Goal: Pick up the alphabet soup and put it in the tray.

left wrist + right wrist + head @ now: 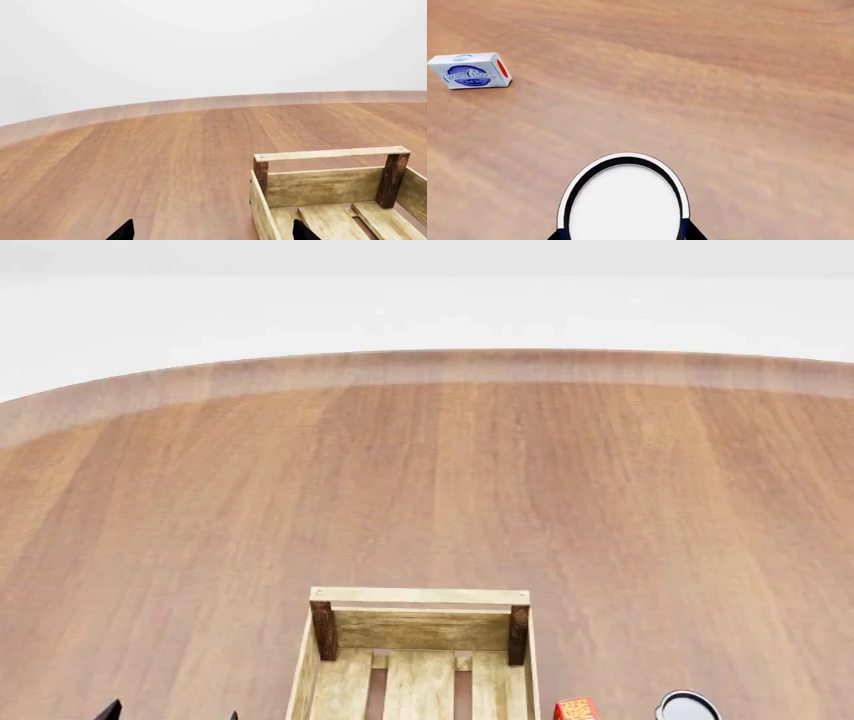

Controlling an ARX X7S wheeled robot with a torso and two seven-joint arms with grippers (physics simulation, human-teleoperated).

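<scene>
The right end effector (pixel 622 235) sits clamped on the alphabet soup (pixel 624 200), whose white top fills the wrist view; in the head view the can shows at 5 o'clock, right of the tray (pixel 420 598). The left end effector (pixel 212 231) has fingers apart near the tray. Lifting, carrying over and releasing remain.
</scene>
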